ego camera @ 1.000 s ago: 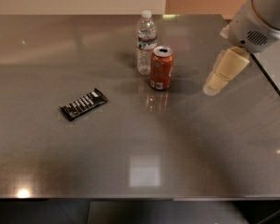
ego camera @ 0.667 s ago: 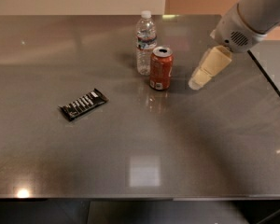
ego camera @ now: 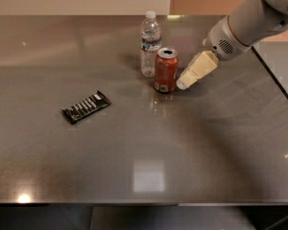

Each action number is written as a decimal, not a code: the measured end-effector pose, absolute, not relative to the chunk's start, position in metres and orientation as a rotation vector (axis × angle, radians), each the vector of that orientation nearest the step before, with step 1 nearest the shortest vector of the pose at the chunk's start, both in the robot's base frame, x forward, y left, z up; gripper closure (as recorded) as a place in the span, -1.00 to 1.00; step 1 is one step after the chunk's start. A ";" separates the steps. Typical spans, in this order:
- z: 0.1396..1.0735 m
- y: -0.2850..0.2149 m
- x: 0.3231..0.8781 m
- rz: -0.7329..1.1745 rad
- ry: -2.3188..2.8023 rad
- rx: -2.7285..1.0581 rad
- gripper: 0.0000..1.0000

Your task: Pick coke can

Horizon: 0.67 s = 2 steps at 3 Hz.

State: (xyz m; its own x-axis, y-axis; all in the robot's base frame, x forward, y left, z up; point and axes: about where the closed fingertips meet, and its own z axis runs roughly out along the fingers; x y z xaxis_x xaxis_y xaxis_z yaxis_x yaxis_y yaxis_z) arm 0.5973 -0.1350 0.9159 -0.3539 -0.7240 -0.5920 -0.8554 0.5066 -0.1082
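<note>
The coke can (ego camera: 166, 70) stands upright, upper centre of the desk (ego camera: 182, 152); pincer (ego camera: 182, 84) just right of it; apart or together, cannot tell.

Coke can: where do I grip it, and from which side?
Grip the coke can mid-body, across its round wall, since it stands upright. Come from the side where the gripper hovers close beside it; the water bottle crowds the other side.

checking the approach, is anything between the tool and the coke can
Nothing visible. The tool is just right of the coke can, only bare table between; the water bottle stands on the can's other side.
</note>
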 end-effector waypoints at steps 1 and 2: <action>0.903 -0.121 0.609 0.346 2.124 -1.248 -1.00; 0.897 -0.108 0.622 0.380 2.085 -1.218 -1.00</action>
State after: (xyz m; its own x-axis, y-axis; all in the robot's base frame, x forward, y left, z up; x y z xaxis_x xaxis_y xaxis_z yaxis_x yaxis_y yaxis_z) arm 0.6218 -0.1085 0.8968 -0.3277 -0.6512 -0.6845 -0.8508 0.5184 -0.0858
